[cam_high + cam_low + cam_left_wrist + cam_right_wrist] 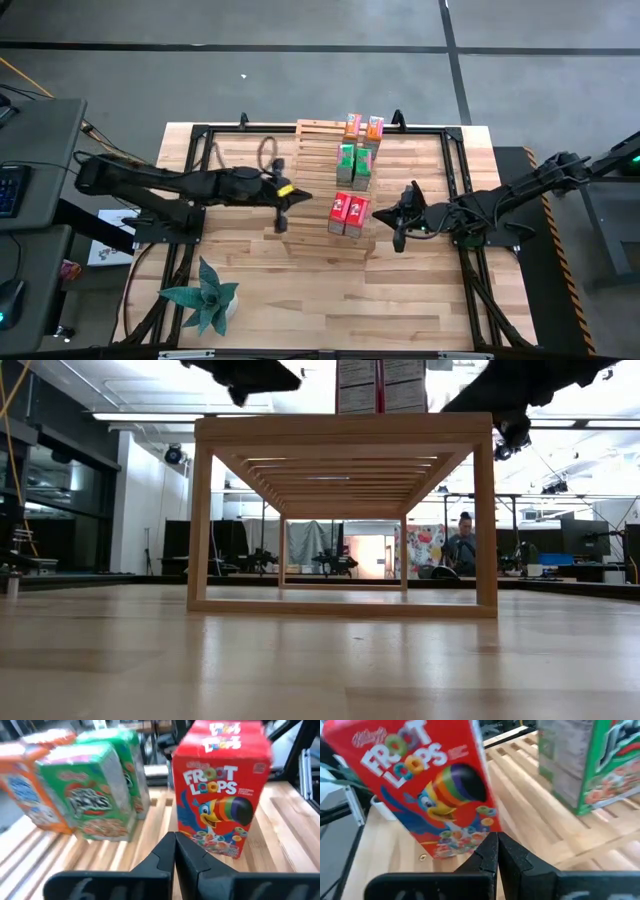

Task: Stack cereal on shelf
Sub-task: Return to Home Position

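Observation:
The shelf (318,175), a light wooden slat rack, stands mid-table. Six cereal boxes stand upright on its top slats: two orange (363,126) at the far end, two green (354,166) in the middle, two red (348,212) nearest. My left gripper (303,198) is shut and level over the shelf's left side, pointing at the red box (220,790) and green boxes (95,795), apart from them. My right gripper (381,213) is shut and points level from the right, close to a red box (425,785). In the low view the shelf (345,510) shows end-on. My right gripper's shut fingertips (496,842) stand level, from the table's right, just before the lower edge (457,851) of the red box. Whether they touch it I cannot tell. The box stands upright on the shelf slats.
A teal spiky plant (205,298) stands at the table's near left. A black frame (455,150) runs around the tabletop. Bare wood (350,300) lies between the shelf and the near edge. A person (462,545) sits in the room beyond.

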Controlling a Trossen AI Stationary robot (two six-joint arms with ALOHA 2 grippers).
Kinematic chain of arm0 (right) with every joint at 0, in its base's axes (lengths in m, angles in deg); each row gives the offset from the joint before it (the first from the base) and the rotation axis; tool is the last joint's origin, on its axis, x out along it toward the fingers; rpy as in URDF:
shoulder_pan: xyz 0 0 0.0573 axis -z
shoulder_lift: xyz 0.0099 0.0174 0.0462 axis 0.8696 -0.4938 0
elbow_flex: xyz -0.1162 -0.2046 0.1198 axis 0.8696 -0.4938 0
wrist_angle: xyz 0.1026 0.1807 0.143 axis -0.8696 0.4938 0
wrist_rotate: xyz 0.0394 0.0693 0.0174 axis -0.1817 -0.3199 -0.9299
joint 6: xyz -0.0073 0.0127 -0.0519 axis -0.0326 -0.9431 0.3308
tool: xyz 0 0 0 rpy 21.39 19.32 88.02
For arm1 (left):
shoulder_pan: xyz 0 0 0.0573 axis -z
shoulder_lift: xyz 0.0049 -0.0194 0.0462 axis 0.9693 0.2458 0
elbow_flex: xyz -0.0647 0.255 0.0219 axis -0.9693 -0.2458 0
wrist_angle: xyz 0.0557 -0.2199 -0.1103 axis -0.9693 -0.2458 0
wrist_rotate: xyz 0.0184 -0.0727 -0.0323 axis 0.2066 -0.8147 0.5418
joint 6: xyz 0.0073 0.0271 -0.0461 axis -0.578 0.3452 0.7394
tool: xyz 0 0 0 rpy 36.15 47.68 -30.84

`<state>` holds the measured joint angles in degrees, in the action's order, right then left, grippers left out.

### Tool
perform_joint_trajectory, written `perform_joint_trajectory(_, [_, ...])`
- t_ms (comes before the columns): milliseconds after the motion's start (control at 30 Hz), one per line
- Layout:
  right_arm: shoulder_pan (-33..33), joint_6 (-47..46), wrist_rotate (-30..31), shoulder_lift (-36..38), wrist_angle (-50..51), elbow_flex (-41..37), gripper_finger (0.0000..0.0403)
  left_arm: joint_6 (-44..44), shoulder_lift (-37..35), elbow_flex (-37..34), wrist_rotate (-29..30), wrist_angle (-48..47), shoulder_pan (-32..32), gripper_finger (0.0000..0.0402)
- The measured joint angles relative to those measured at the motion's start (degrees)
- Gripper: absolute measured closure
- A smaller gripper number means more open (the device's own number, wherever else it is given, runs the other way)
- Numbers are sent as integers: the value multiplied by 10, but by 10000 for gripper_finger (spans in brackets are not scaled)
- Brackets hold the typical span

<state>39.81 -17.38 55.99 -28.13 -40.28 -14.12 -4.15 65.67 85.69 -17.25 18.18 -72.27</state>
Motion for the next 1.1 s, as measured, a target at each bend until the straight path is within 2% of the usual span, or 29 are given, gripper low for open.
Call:
perform_joint_trajectory(133, [-17, -1, 44, 20, 25, 0, 403, -17, -90, -100, -34, 84, -30, 401])
perform_joint_trajectory(233, [-34, 7, 66, 33, 26, 0, 403, -11, -164, -165, -100, 119, -73, 402])
perform_joint_trajectory(367, [-51, 16, 87, 44, 26, 0, 403, -2, -230, -239, -187, 155, -121, 402])
perform_joint_trajectory(533, [-58, 33, 103, 47, 26, 0, 403, 51, -255, -343, -192, 233, -125, 402])
perform_joint_trajectory(667, [-58, 34, 103, 50, 27, 0, 403, 69, -264, -421, -188, 356, -106, 401])
perform_joint_trajectory(733, [-58, 35, 103, 50, 27, 0, 403, 74, -274, -448, -188, 380, -102, 401])
perform_joint_trajectory(1033, [-66, 18, 98, 62, 64, 0, 403, 90, -384, -499, -192, 352, -117, 401])
perform_joint_trajectory(1100, [-76, 9, 104, 68, 82, 0, 403, 97, -412, -501, -192, 302, -119, 402])
